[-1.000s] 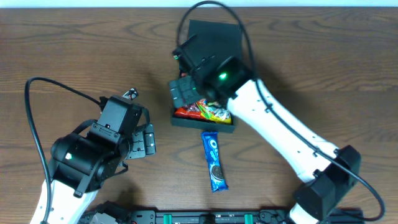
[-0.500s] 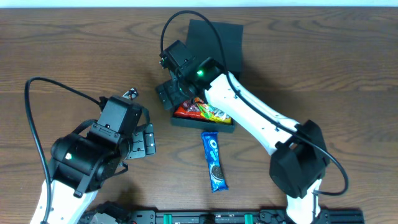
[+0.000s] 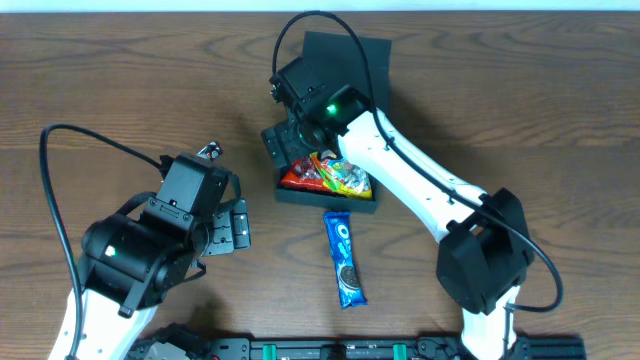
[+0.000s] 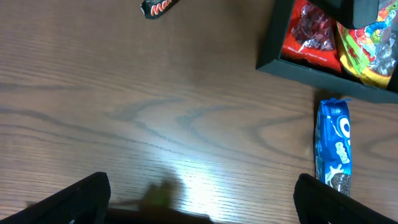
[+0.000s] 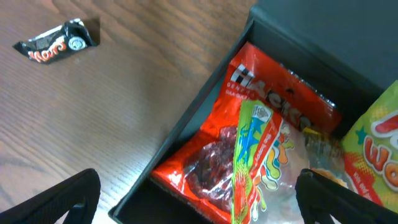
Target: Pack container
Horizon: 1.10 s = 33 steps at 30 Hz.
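Left arm (image 3: 130,260): bulky rounded black housings, carried on a white link. A green status light (image 3: 110,251) is lit on one housing. A thin black cable (image 3: 43,150) is looped off it.

Right arm (image 3: 420,180): long white tubular links, joined by a black elbow housing (image 3: 485,255). A green light (image 3: 327,110) is noted on the black wrist block. A second black cable (image 3: 322,13) is arched above it.

Left gripper (image 3: 238,225) and right gripper (image 3: 283,145): black, boxy. The fingers (image 4: 81,194) are seen as matte black and blunt-tipped.
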Each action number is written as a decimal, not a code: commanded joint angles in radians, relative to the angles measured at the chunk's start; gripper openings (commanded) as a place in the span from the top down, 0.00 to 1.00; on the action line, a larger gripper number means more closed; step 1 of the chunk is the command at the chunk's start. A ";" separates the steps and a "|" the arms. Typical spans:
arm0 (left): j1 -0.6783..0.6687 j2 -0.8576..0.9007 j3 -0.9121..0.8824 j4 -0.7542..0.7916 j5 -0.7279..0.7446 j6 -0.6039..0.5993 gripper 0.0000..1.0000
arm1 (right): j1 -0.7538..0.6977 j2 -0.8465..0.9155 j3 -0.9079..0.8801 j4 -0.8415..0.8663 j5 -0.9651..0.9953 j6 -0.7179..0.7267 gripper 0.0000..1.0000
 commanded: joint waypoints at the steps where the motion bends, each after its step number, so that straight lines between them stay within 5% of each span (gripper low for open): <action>1: 0.000 -0.006 -0.007 -0.003 -0.004 0.000 0.05 | -0.003 0.012 -0.008 0.002 0.011 0.010 0.01; 16: 0.000 -0.006 -0.007 0.002 -0.004 0.000 0.05 | 0.000 0.023 -0.008 -0.106 0.007 -0.012 0.01; 33: 0.000 -0.006 -0.007 0.009 -0.004 0.000 0.05 | -0.002 0.023 -0.008 -0.216 0.008 -0.202 0.01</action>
